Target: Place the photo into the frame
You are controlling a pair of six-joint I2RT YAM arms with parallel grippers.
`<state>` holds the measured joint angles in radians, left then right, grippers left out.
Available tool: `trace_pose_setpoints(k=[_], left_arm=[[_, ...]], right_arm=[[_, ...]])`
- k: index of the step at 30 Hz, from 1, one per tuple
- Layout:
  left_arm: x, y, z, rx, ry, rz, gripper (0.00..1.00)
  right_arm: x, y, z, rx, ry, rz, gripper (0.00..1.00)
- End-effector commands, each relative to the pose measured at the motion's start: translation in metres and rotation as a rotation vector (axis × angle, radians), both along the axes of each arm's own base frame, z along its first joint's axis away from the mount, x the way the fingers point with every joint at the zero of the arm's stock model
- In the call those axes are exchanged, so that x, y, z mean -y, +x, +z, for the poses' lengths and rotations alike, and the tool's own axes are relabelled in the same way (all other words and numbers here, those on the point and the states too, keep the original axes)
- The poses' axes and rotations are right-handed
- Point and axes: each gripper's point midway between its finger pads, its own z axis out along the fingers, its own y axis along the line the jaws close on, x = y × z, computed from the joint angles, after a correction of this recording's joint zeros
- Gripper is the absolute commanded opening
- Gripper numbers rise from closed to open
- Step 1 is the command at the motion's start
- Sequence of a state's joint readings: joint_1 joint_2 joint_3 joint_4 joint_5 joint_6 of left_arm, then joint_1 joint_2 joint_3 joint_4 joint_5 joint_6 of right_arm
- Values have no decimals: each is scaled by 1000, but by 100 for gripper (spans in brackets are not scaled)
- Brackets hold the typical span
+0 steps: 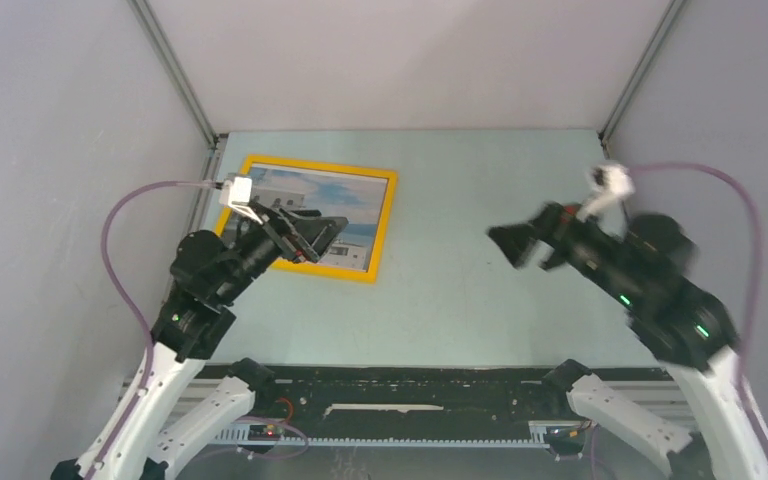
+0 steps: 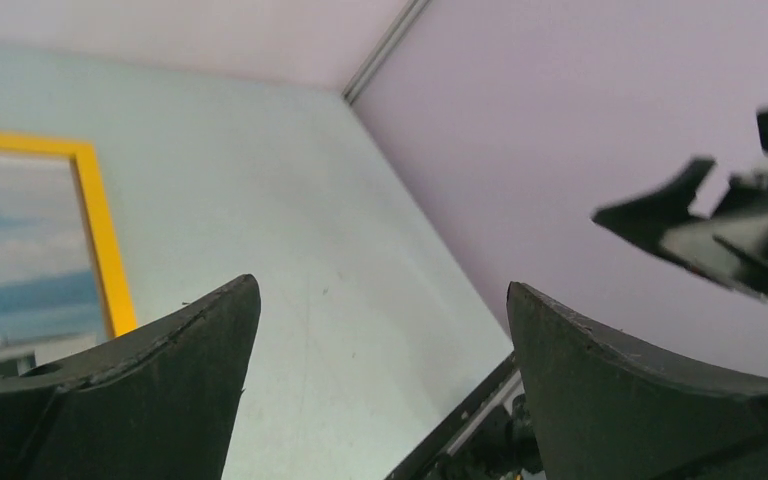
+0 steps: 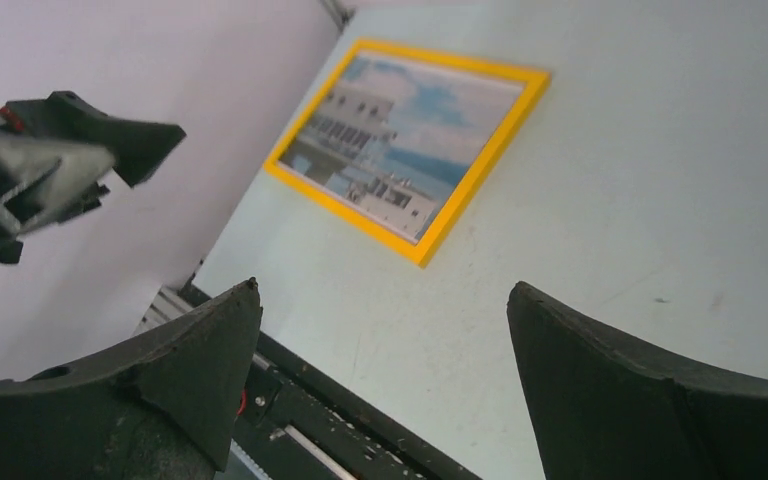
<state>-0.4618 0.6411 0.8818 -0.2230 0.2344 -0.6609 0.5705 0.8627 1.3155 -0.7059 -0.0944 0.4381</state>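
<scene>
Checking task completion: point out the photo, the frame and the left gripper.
the photo [image 3: 400, 150], right wrist view, on the middle of the print.
the frame [image 3: 482, 160], right wrist view, on its short yellow side.
the left gripper [image 2: 380, 300], left wrist view, midway between its open fingertips.

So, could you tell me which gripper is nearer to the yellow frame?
The left. The left gripper hangs over the near part of the frame, above the photo in it; the right gripper is well off to the frame's right, over the table.
</scene>
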Motion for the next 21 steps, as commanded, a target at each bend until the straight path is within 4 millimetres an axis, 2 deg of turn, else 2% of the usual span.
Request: trace_pose_setpoints(k=[1, 4, 8, 11, 14, 17, 21], left_arm=[[-25, -16, 88, 217, -78, 106, 100], [-42, -32, 116, 290, -122, 146, 100], [-72, -50, 144, 374, -152, 251, 100], [-93, -64, 157, 422, -176, 320, 100], [-105, -70, 160, 426, -186, 360, 100], [-105, -73, 159, 406, -204, 347, 100], [-98, -72, 148, 375, -205, 316, 100]], right_arm=[[68, -52, -6, 46, -129, -114, 100], [100, -91, 33, 180, -52, -153, 100], [128, -117, 61, 263, -10, -208, 100], [137, -125, 68, 282, 1, -228, 100], [142, -129, 73, 300, 25, -242, 100], [143, -132, 73, 327, 60, -246, 100], [140, -123, 68, 325, 54, -259, 100]])
